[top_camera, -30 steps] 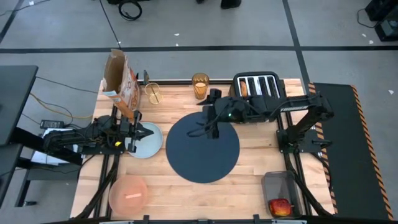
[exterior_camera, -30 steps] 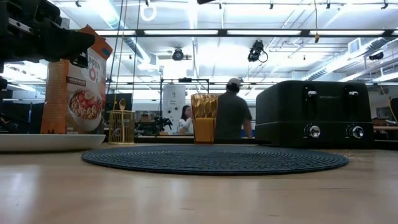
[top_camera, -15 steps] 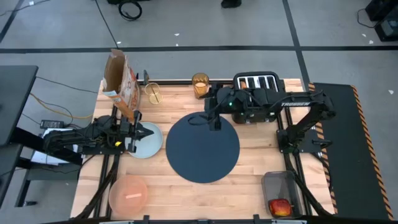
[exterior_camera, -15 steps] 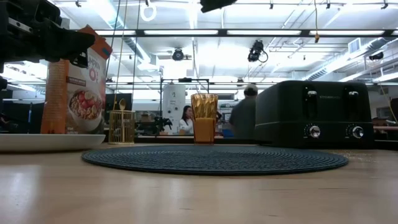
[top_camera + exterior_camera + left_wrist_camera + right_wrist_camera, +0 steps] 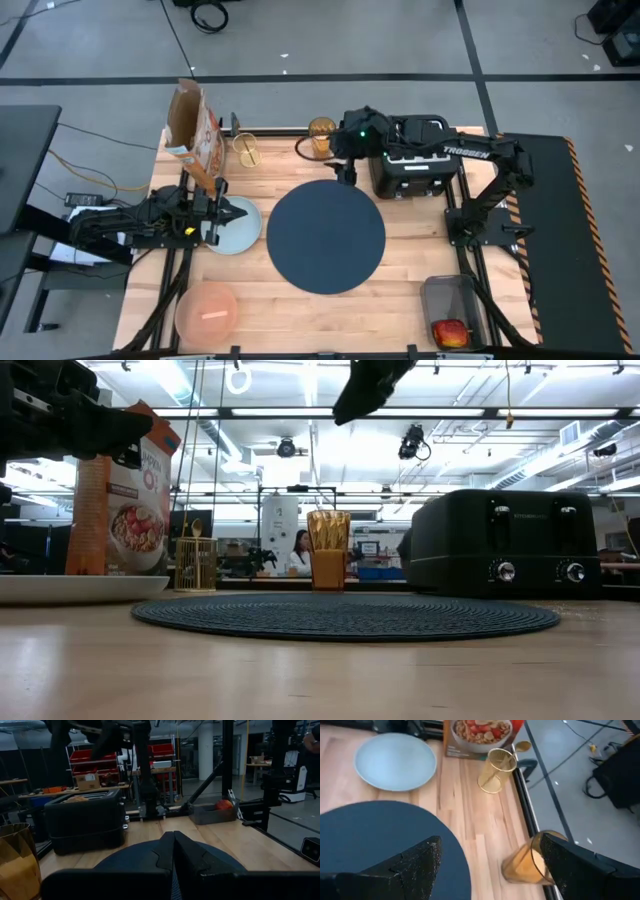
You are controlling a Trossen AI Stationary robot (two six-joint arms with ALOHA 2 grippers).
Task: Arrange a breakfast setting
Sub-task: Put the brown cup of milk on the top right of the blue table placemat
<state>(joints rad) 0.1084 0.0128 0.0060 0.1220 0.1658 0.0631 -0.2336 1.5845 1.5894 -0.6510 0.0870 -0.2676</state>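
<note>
I have the right hand (image 5: 343, 172) hanging above the tabletop (image 5: 420, 250) near its far edge, fingers spread wide and holding nothing. The amber tumbler (image 5: 321, 136) is what the coming move turns on, as I judge it: it stands upright at the far edge, just beyond the hand and slightly toward the tabletop's left side, between the small gold wire cup (image 5: 246, 150) and the black toaster (image 5: 412, 160). In the right wrist view the tumbler (image 5: 532, 861) sits close to one open finger rather than centred between them, so I would need to shift toward the far edge before lowering. Its long axis is vertical, which calls for a side-on grasp.

The right arm reaches across over the toaster, wrist tipped downward. It is plainly the nearer arm to the tumbler.

The dark-blue mat (image 5: 325, 236) lies bare at the centre of the tabletop, just on the near side of the hand. My left hand (image 5: 232, 211) waits shut, empty, over the pale-blue plate (image 5: 238, 230) near the left edge. The pink bowl (image 5: 205, 311) sits at the near left corner and the red apple (image 5: 450, 331) in a tray at the near right corner.
</note>
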